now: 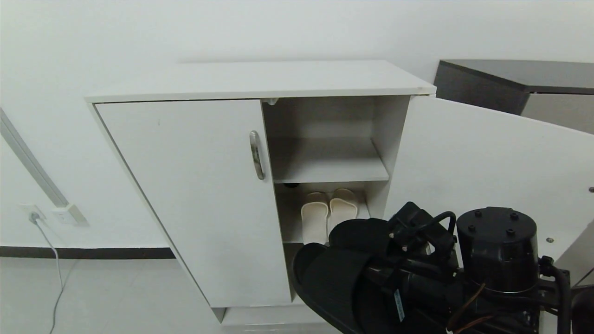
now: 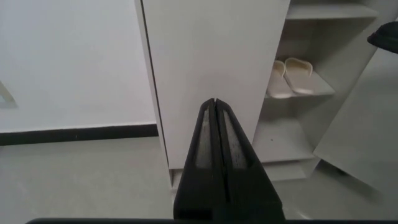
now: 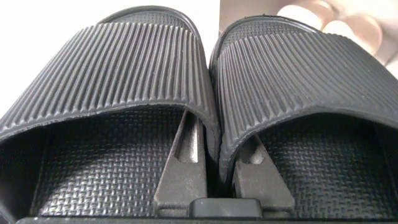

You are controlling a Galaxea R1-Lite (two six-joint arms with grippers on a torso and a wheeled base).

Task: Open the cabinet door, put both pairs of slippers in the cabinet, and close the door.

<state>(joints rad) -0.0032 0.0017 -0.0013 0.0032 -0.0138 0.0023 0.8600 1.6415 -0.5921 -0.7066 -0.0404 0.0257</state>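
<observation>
Fingers (image 3: 182, 168) of the right gripper (image 3: 217, 140) pinch the black slippers (image 1: 338, 273) by their inner walls, at 6 o'clock of the cream pair (image 1: 329, 211) shelved inside the cabinet (image 1: 260, 81). The left gripper (image 2: 214, 107) hangs pressed together, empty. The second pair seems to be going in, and the next move calls for sliding it onto a free shelf.

Wall (image 1: 287, 28): plain white, evenly lit, spanning the upper head view.
Skirting (image 1: 83, 253): black band along the wall's foot, on the robot's left.
Floor (image 1: 93, 297): pale grey and smooth.
Trunking (image 1: 28, 160): grey strip slanting down the wall to a white box (image 1: 65, 214).
Socket (image 1: 31, 212): white, just beside the box, with a plug in it; a grey cable (image 1: 59, 278) hangs to the floor.
Dark unit (image 1: 510, 81): grey-black furniture at far right, with a glossy top.
</observation>
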